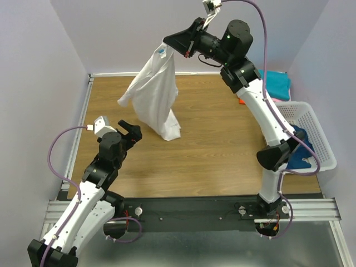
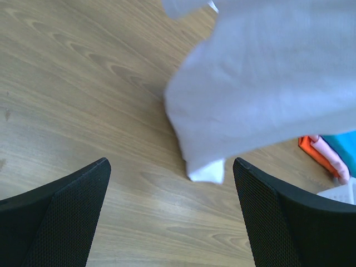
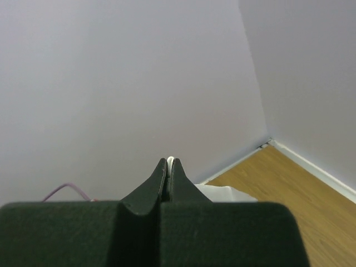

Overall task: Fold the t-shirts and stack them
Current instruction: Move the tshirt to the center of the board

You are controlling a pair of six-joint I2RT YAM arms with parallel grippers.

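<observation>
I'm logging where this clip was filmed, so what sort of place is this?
Probably a robotics lab test cell, not a home: a wood-grain table boxed in by plain walls, two arms bolted to a metal rail, and a white laundry basket.

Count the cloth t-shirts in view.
5: plain white cloth t-shirt hanging from the right gripper; teal one far right; orange one, pink one beside it; dark blue one in the white plastic lattice basket. Others may be hidden.

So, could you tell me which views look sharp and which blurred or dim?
Top external: evenly lit and sharp, white t-shirt crisp. Left wrist: the shirt close to the lens looks soft, table grain clearer. Right wrist: right gripper dark, showing little detail.
</observation>
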